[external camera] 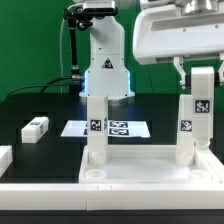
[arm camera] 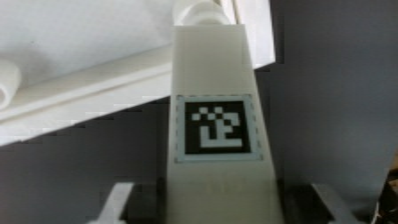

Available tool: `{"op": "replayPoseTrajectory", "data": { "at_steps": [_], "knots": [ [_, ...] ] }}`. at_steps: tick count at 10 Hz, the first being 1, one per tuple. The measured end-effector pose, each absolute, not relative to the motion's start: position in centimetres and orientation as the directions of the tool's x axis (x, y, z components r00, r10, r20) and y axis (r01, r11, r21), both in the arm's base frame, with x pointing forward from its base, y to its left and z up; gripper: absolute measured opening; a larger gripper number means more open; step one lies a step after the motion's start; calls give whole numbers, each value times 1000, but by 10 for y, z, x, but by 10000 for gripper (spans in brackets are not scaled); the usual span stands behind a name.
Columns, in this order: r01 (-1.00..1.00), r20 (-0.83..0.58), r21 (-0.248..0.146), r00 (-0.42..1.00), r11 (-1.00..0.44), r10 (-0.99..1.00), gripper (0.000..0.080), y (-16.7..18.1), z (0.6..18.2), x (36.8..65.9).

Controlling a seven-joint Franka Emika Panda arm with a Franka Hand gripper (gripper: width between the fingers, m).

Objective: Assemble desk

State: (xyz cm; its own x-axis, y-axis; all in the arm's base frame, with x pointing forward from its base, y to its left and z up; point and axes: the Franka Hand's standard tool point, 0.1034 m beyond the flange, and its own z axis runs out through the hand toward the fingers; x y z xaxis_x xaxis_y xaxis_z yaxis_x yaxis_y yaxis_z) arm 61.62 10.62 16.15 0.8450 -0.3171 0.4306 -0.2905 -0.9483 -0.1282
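Note:
The white tabletop panel (external camera: 140, 168) lies at the front of the table, rim up. Two white legs stand upright on it, each with a black-and-white tag: one near its left end (external camera: 97, 125), one near its right end (external camera: 197, 115). My gripper (external camera: 197, 72) comes down from the exterior view's upper right and is shut on the top of another leg. In the wrist view that leg (arm camera: 222, 90) runs between my fingers (arm camera: 121, 200) down to the tabletop (arm camera: 71, 60). My gripper (arm camera: 224, 205) clasps it on both sides. A fourth leg (external camera: 35, 127) lies loose on the black table at the left.
The marker board (external camera: 118, 128) lies flat behind the tabletop, in front of the robot base (external camera: 105, 70). A low white rail (external camera: 5, 155) sits at the exterior view's left edge. A black cable hangs behind the base.

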Motion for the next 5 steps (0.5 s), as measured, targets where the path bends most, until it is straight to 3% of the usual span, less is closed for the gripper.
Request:
{"op": "replayPoseTrajectory", "data": {
  "at_steps": [3,5],
  "knots": [
    [-264,444,-115,849,-958,-287,287,107,159,616],
    [-176,504,-61,844,-982,-183,287,107,150,618]
  ]
}}
